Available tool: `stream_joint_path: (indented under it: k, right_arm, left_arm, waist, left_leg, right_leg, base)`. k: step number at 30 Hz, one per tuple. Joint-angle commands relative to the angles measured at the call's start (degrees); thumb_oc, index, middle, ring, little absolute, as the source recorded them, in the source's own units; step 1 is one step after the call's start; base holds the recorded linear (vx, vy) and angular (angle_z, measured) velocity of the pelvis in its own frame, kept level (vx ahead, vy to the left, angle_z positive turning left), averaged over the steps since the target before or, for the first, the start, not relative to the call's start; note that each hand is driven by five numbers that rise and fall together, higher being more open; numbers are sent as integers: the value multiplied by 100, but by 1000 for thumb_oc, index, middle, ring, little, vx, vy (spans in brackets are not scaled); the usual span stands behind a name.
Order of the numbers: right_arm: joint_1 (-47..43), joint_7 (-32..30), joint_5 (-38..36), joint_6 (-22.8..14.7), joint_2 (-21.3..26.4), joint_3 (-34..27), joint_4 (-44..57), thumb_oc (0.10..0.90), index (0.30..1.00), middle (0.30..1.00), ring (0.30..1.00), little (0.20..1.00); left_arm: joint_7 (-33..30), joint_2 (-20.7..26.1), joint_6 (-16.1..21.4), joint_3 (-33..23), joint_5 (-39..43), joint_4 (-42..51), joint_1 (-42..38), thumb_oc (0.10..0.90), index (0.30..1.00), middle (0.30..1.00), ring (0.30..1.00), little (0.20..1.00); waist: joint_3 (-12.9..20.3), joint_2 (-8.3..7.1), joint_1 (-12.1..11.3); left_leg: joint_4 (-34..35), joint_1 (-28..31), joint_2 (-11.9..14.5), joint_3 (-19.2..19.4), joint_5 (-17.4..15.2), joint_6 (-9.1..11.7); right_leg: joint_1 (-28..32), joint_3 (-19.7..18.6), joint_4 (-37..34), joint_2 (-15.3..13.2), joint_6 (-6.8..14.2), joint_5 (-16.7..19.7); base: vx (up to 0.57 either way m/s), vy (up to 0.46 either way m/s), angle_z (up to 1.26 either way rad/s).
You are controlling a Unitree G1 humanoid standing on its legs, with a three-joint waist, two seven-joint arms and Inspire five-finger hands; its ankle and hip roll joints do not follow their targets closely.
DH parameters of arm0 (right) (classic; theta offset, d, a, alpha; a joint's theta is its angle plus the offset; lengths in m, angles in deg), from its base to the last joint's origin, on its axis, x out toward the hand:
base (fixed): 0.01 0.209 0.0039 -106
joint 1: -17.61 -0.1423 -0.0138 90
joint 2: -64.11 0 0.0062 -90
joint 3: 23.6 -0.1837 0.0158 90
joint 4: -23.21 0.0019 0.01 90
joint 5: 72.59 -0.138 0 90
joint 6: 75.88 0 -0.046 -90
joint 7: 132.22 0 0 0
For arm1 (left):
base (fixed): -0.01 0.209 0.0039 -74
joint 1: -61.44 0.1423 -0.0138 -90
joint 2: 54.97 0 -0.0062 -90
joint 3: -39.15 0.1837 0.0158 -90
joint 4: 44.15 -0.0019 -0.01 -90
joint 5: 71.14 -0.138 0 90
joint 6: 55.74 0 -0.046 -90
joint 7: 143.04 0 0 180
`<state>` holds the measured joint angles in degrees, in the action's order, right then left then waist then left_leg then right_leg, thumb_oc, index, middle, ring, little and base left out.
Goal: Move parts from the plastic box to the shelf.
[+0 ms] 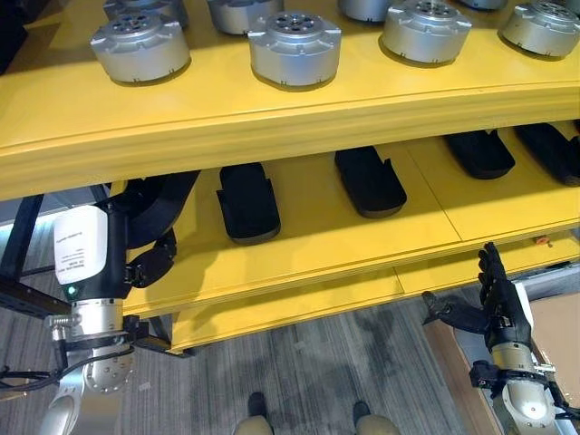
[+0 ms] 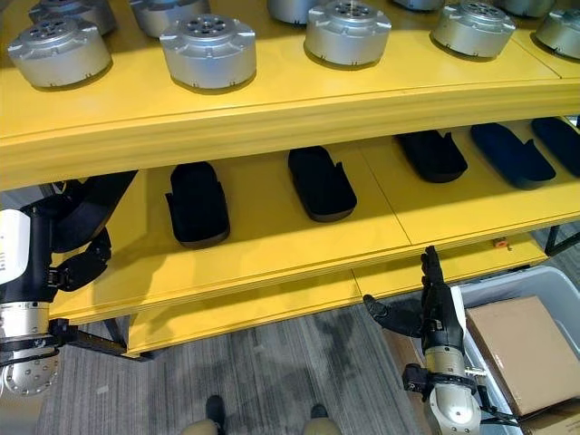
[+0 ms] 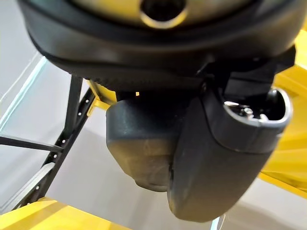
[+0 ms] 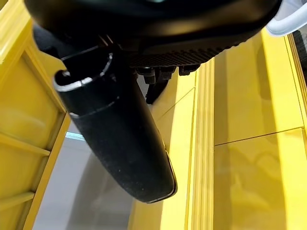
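Right hand (image 2: pixel 439 313) empty, fingers straight, beside plastic box (image 2: pixel 507 288); left hand (image 1: pixel 149 263) clasping black part (image 1: pixel 163 204) at shelf (image 1: pixel 299 245) edge; probably stiff, light.

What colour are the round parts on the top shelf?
The round parts are shiny silver-grey, sitting on the yellow shelf. The left eye view shows them best.

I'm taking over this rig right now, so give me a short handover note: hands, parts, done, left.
Left hand: at the middle shelf's left end, curled on a black part.
Right hand: open, empty, in front of the shelf, above the plastic box.
Done: black parts lie in a row on the middle shelf; silver parts on top.
Left: set the held part down; the box's contents are hidden under a cardboard piece.
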<state>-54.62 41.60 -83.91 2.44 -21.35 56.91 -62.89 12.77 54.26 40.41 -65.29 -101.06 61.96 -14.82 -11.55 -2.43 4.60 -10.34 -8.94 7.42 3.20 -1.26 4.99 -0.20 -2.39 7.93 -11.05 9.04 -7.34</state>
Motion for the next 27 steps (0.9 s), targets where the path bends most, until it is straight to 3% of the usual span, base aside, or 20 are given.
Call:
stream_joint_path:
  k: [1,4,6,7,8,9,10,11,13,16,18,21,22,24,25,27]
  right_arm:
    - [-407,-105,72,-458,269,-206,415,900,1000,1000,1000,1000]
    - [-495,-138,169,-449,239,-123,372,900,1000,1000,1000,1000]
    - [-626,-166,180,-456,223,-22,335,900,1000,1000,1000,1000]
    - [-670,-162,160,-452,214,24,297,900,1000,1000,1000,1000]
    - [-738,-157,199,-466,210,75,217,900,1000,1000,1000,1000]
    - [-724,-99,212,-482,229,97,161,900,1000,1000,1000,1000]
    - [-691,-47,173,-498,255,101,135,900,1000,1000,1000,1000]
    - [-677,-23,122,-504,282,108,142,900,1000,1000,1000,1000]
    - [-705,19,24,-546,306,210,144,900,1000,1000,1000,1000]
    - [-721,23,77,-548,369,246,190,900,1000,1000,1000,1000]
    - [-706,4,215,-527,473,288,232,900,1000,1000,1000,1000]
    - [-728,-39,238,-511,504,246,258,900,1000,1000,1000,1000]
    - [-732,-79,164,-526,475,226,218,900,1000,1000,1000,1000]
    - [-619,-138,49,-544,503,159,208,900,1000,1000,1000,1000]
    - [-615,-138,45,-546,503,151,208,900,1000,1000,1000,1000]
    - [-571,-100,-3,-524,580,123,249,900,1000,1000,1000,1000]
  left_arm:
    - [-591,609,197,-668,-125,490,-502,400,300,300,300,300]
    - [-582,673,178,-592,-180,467,-574,400,300,300,300,300]
    - [-589,667,219,-544,-157,495,-632,400,300,300,300,300]
    - [-607,661,203,-535,-155,492,-630,400,300,300,300,300]
    - [-565,612,181,-521,-187,477,-629,400,300,300,300,300]
    - [-504,576,182,-500,-209,455,-611,400,300,300,300,300]
    - [-453,535,212,-507,-207,464,-581,400,300,300,300,300]
    - [-405,497,216,-536,-177,470,-546,400,300,300,300,300]
    - [-361,404,175,-478,-118,418,-546,400,300,300,300,300]
    - [-283,341,180,-413,-122,409,-568,400,300,300,300,300]
    - [-191,357,218,-255,-274,412,-567,400,300,300,300,300]
    - [-211,231,230,-292,-252,414,-496,400,300,300,300,300]
    - [-226,199,228,-273,-220,374,-503,400,300,300,300,300]
    - [-131,192,278,-169,-158,384,-498,400,300,300,300,300]
    - [-128,192,275,-162,-159,388,-505,400,300,300,300,300]
    - [-87,129,300,-117,-46,426,-517,400,300,300,300,300]
  waist:
    - [465,-143,120]
    - [441,-87,123]
    - [403,2,98]
    - [366,55,62]
    - [337,140,69]
    - [353,161,165]
    - [351,133,213]
    - [348,109,194]
    - [352,39,127]
    - [380,-22,123]
    - [416,-32,133]
    - [446,-5,67]
    - [449,-9,78]
    - [259,-41,112]
    - [245,-36,127]
    - [38,-46,92]
  left_leg:
    - [-580,-340,-26,-23,-511,-352]
    - [-406,-224,-163,139,-556,-535]
    - [-87,-70,-274,265,-486,-616]
    - [43,18,-298,344,-498,-639]
    - [298,169,-406,426,-445,-675]
    - [459,287,-489,410,-371,-711]
    - [592,427,-556,426,-344,-712]
    - [679,499,-600,466,-288,-703]
    - [811,665,-704,552,-267,-684]
    - [856,757,-751,568,-247,-640]
    - [871,834,-764,498,-203,-600]
    - [773,860,-732,586,-245,-563]
    - [579,815,-720,601,-272,-534]
    - [-475,406,-532,656,-115,-346]
    - [-576,354,-517,626,-139,-332]
    - [-1523,-52,-535,323,128,-158]
  right_leg:
    - [379,-306,-246,-519,115,925]
    - [139,-469,-210,-676,102,1602]
    - [-127,-357,-66,-650,18,1869]
    - [-234,-76,17,-536,-21,1668]
    - [-312,241,237,-137,-57,1173]
    - [-421,93,365,451,-163,666]
    - [-574,2,519,881,-225,431]
    - [-627,-22,567,1109,-295,318]
    - [-590,290,473,1416,-523,211]
    - [-375,303,116,1477,-631,234]
    - [-179,-23,-183,1500,-631,385]
    - [-20,60,-470,1394,-613,491]
    - [41,-17,-529,1407,-645,513]
    - [198,93,-517,1363,-806,474]
    - [199,119,-510,1373,-819,470]
    - [244,175,-389,1373,-960,389]
  base:
    - [78,199,5]
    - [53,261,-3]
    - [30,307,-30]
    - [32,407,-44]
    - [104,398,-51]
    - [152,351,-58]
    - [142,207,-48]
    - [97,141,-19]
    - [54,62,-13]
    - [28,-42,-23]
    - [10,-80,15]
    - [8,-59,6]
    - [-47,-125,-4]
    - [-70,-158,19]
    - [-56,-86,36]
    - [-91,-74,41]
